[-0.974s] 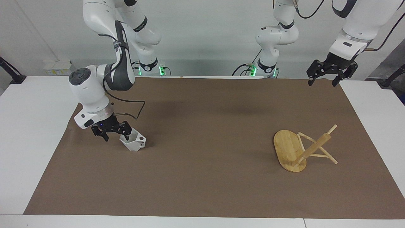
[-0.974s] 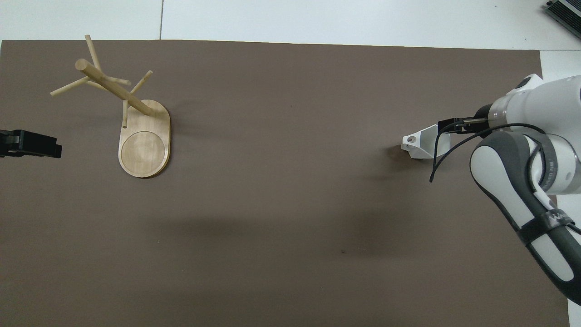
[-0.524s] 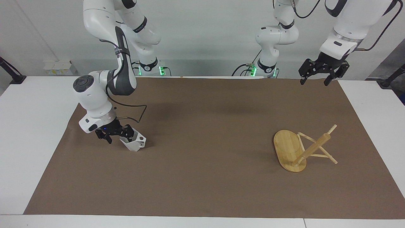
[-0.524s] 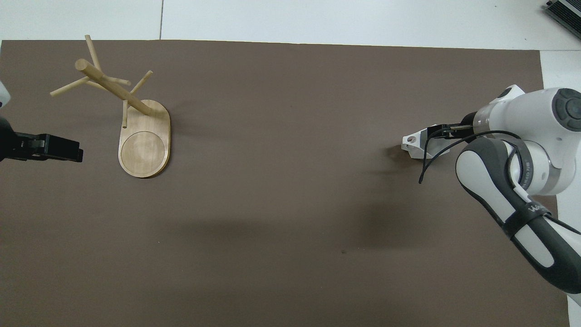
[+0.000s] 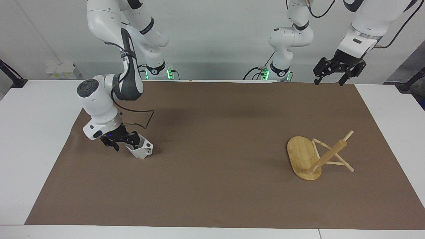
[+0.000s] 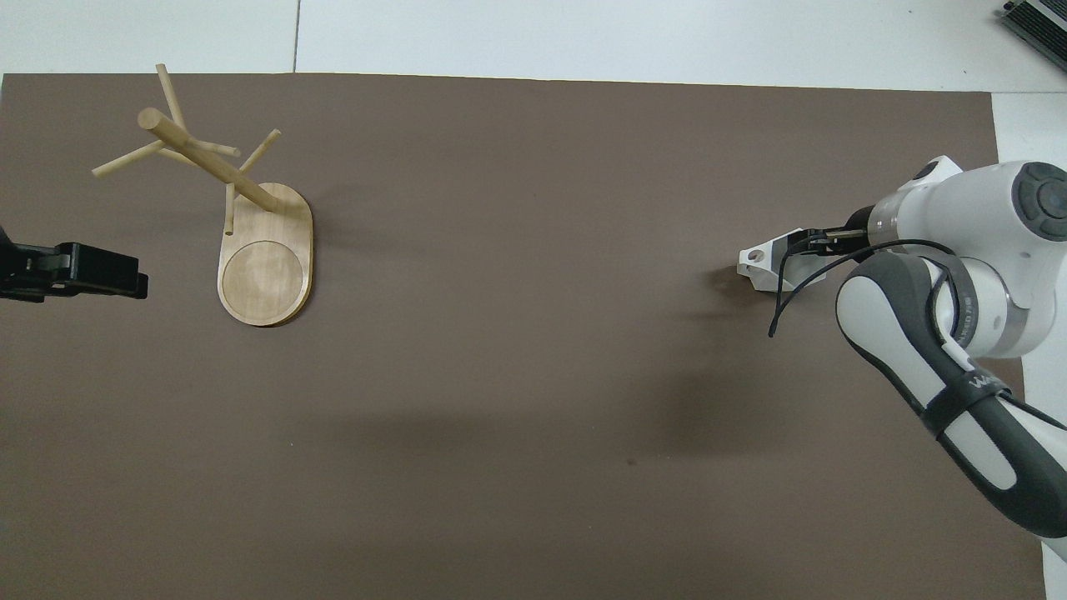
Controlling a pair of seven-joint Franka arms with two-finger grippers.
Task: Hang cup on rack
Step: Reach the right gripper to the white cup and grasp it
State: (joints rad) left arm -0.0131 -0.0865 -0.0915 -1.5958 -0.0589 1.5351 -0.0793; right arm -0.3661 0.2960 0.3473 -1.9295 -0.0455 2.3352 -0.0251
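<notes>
The white faceted cup (image 5: 142,150) lies tipped on the brown mat near the right arm's end, its handle with the round hole pointing toward the table's middle. My right gripper (image 5: 123,145) is down at the cup's mouth, open, with one finger inside the rim and the other outside it. From overhead the cup (image 6: 765,263) sticks out past the right gripper (image 6: 807,245). The bamboo rack (image 5: 310,156) stands on its oval base near the left arm's end, pegs bare. My left gripper (image 5: 330,77) hangs open high over the mat's left end, beside the rack (image 6: 250,237).
The brown mat (image 5: 212,186) covers most of the white table (image 5: 30,132). The right arm's black cable (image 6: 783,300) loops down beside the cup. The left gripper (image 6: 125,275) shows side-on beside the rack's base.
The right gripper has slid a little closer onto the cup's rim, and its fingers look slightly narrower. The left gripper has risen and shifted toward the table's middle. Cup and rack stay put.
</notes>
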